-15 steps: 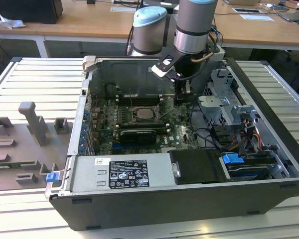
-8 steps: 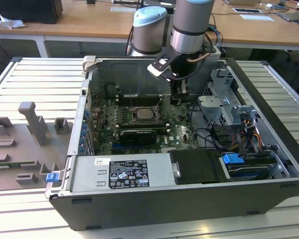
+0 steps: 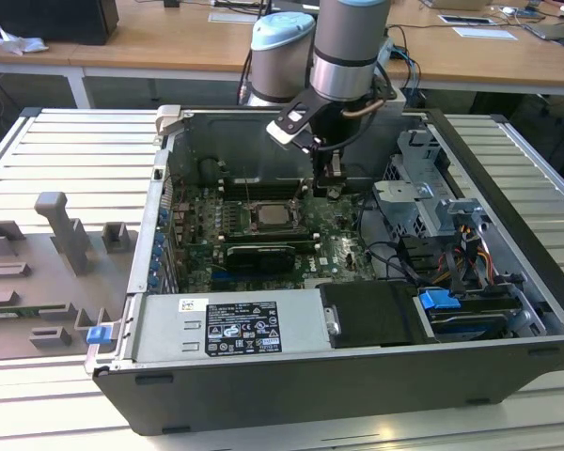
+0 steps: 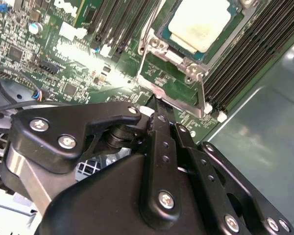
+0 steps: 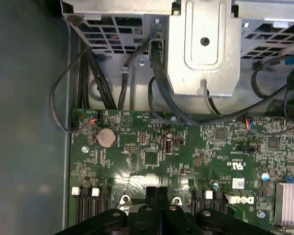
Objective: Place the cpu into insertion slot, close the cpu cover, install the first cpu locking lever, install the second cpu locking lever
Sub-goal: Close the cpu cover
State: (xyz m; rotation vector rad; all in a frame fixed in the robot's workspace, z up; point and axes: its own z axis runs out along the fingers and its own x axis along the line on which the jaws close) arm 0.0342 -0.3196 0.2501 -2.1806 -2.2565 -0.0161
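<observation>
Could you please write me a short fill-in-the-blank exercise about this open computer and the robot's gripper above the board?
1. The cpu lies, pale face up, in the ____.
2. The gripper is ____, with nothing held in it.
3. The gripper hangs just above the ____ motherboard.

Missing words: insertion slot; shut; green.
</observation>
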